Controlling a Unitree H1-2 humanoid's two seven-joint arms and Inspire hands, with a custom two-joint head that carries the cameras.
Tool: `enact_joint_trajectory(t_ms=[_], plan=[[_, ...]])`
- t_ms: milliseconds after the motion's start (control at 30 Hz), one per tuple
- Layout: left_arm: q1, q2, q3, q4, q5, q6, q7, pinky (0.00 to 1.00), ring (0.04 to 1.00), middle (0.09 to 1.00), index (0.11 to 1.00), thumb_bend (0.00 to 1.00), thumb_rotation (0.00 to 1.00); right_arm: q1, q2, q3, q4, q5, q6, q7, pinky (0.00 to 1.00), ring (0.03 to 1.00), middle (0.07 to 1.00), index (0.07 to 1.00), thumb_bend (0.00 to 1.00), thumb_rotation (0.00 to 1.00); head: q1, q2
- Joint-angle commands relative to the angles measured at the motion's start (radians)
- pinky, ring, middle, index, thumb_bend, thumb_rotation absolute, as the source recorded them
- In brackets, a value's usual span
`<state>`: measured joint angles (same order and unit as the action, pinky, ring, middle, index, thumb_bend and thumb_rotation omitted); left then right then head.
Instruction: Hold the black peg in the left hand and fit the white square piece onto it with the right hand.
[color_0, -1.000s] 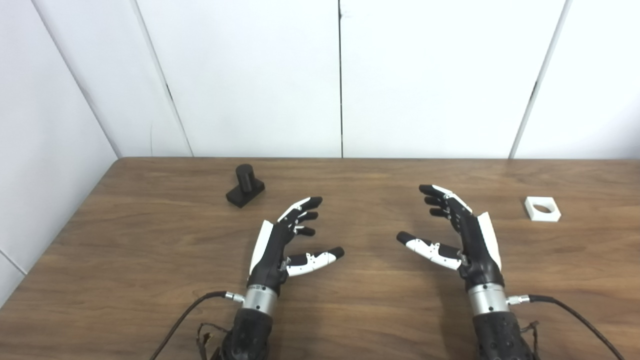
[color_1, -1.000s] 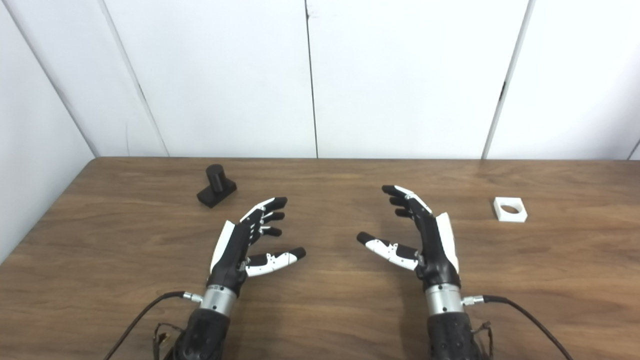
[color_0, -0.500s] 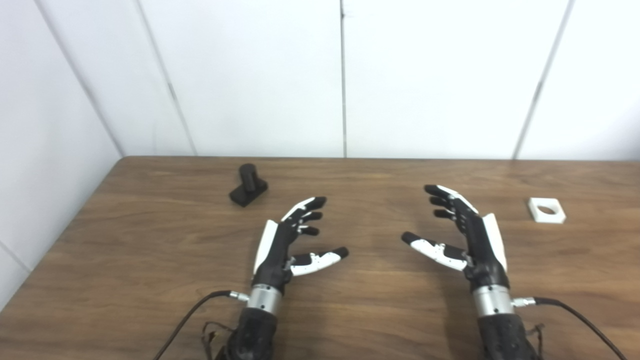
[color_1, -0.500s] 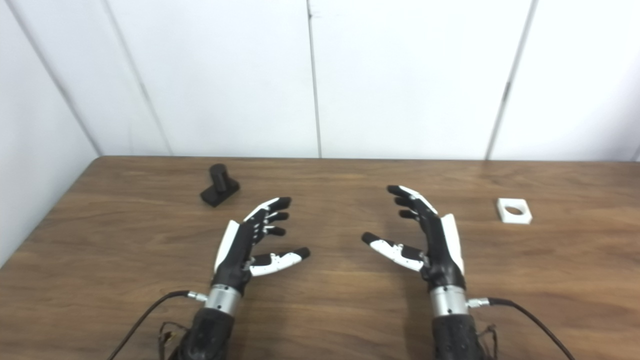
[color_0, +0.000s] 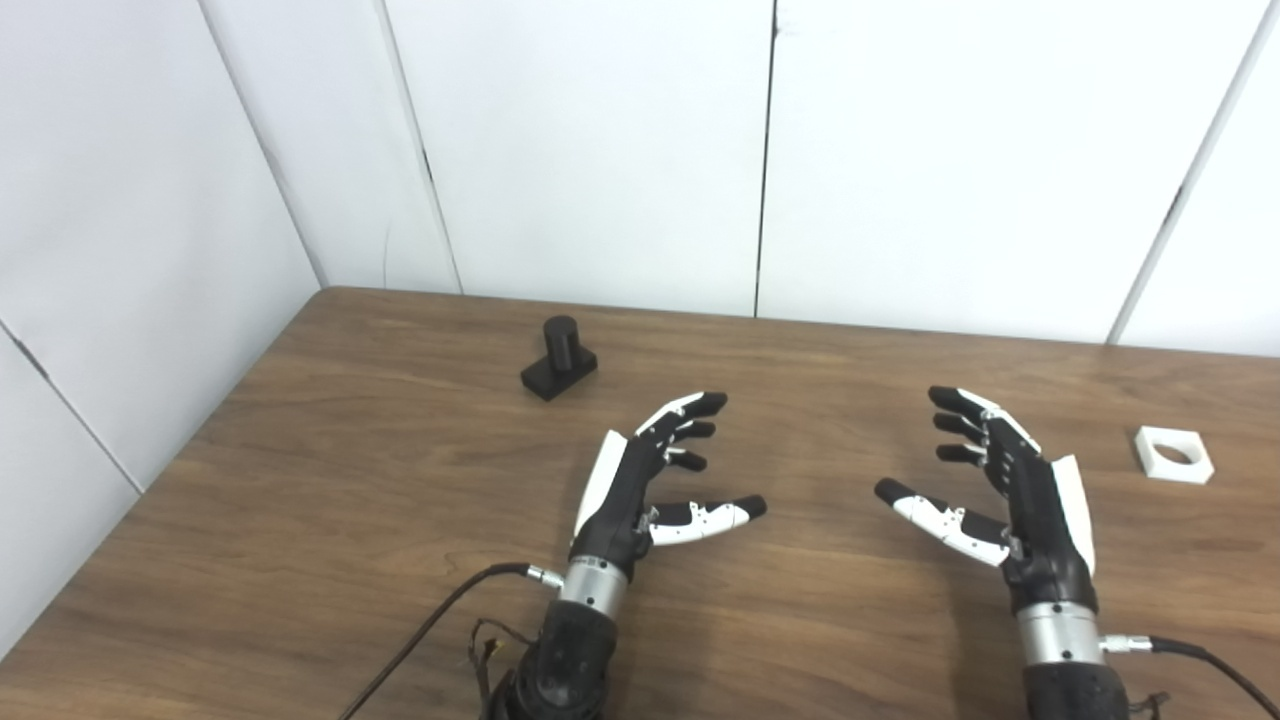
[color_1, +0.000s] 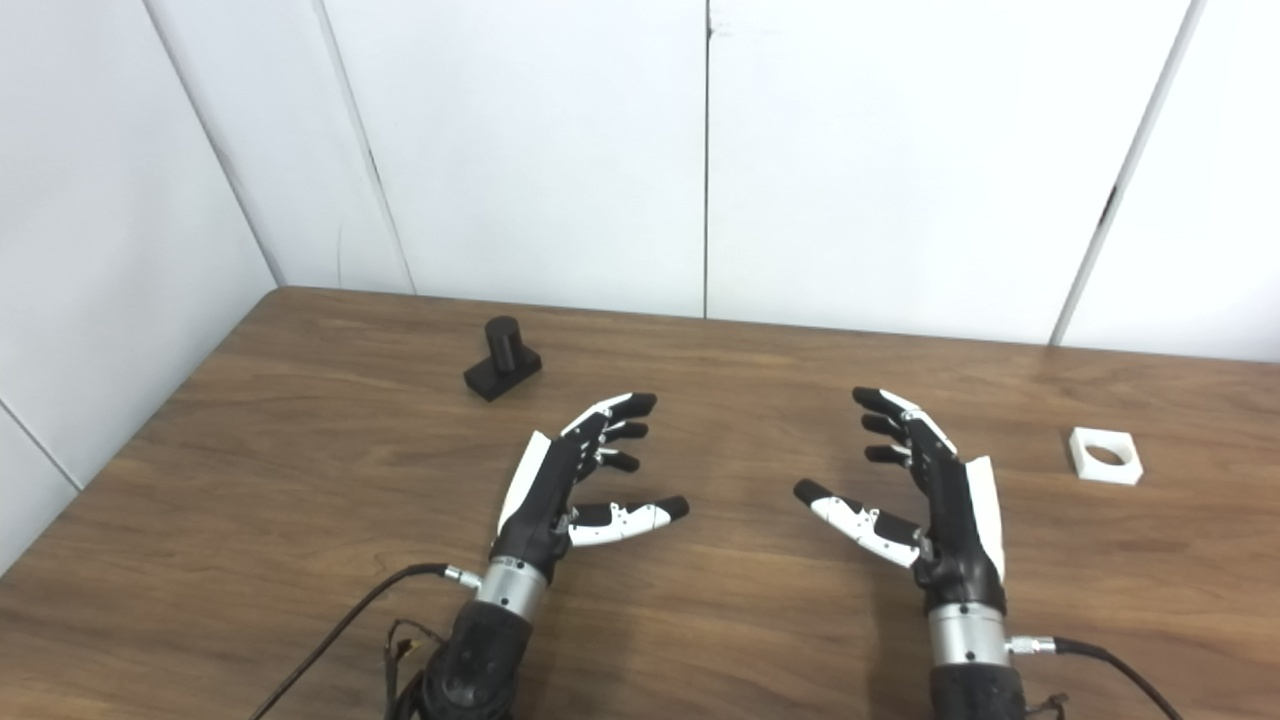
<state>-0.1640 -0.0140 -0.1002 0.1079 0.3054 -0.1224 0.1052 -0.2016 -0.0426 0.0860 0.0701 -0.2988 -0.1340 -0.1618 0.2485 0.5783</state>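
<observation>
The black peg (color_0: 560, 357), a short cylinder on an oblong base, stands upright at the far left of the wooden table (color_0: 400, 480). The white square piece (color_0: 1173, 455) with a round hole lies flat at the far right. My left hand (color_0: 650, 480) is open and empty over the table's middle, well short of the peg and to its right. My right hand (color_0: 1010, 490) is open and empty, to the left of the white piece and apart from it. Both palms face inward.
White wall panels (color_0: 600, 150) stand behind the table and along its left side. Cables (color_0: 440, 620) trail from both wrists at the near edge. The table's left edge (color_0: 200, 430) runs diagonally.
The whole picture has shifted right and tilted, so the camera has turned left. The hands, peg and white piece keep their places relative to one another.
</observation>
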Motion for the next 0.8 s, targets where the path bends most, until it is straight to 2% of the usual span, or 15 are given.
enact_joint_trajectory(t_ms=[0,267,333,433,500,633,767], plan=[[-0.029,-0.004,0.002,-0.007,-0.003,-0.033,0.017,0.65,0.788,0.832,0.79,0.75,0.1,0.008,-0.02,-0.011,0.0,-0.009,-0.035,-0.005,0.67,0.777,0.809,0.759,0.68,0.18,0.003,0.001],[-0.021,0.004,0.0,-0.025,0.012,-0.031,0.021,0.64,0.782,0.832,0.786,0.74,0.1,0.02,-0.011,-0.005,-0.009,-0.005,-0.037,-0.003,0.69,0.794,0.819,0.763,0.67,0.17,0.008,0.007],[-0.018,0.013,0.0,-0.05,0.057,-0.005,0.036,0.67,0.789,0.838,0.781,0.73,0.13,0.022,-0.009,-0.004,-0.01,-0.011,-0.037,-0.006,0.69,0.794,0.817,0.762,0.68,0.18,0.006,0.007],[-0.02,0.037,-0.001,-0.098,0.213,0.043,0.098,0.7,0.804,0.833,0.766,0.73,0.18,0.025,-0.008,-0.001,-0.01,-0.009,-0.041,-0.005,0.68,0.793,0.816,0.763,0.67,0.18,0.009,0.006],[-0.027,0.048,0.014,-0.132,0.271,0.085,0.121,0.73,0.819,0.837,0.756,0.72,0.19,0.024,-0.009,-0.001,-0.005,-0.009,-0.046,-0.007,0.68,0.789,0.816,0.762,0.67,0.17,0.011,0.004],[-0.056,0.087,0.048,-0.162,0.297,0.127,0.125,0.74,0.833,0.848,0.747,0.71,0.19,0.021,-0.01,-0.004,0.001,-0.005,-0.05,-0.007,0.68,0.788,0.818,0.764,0.67,0.16,0.013,0.003],[-0.091,0.143,0.063,-0.173,0.319,0.165,0.106,0.71,0.822,0.848,0.745,0.72,0.23,0.018,-0.012,-0.008,0.001,-0.006,-0.047,-0.009,0.69,0.79,0.817,0.762,0.67,0.18,0.015,0.002]])
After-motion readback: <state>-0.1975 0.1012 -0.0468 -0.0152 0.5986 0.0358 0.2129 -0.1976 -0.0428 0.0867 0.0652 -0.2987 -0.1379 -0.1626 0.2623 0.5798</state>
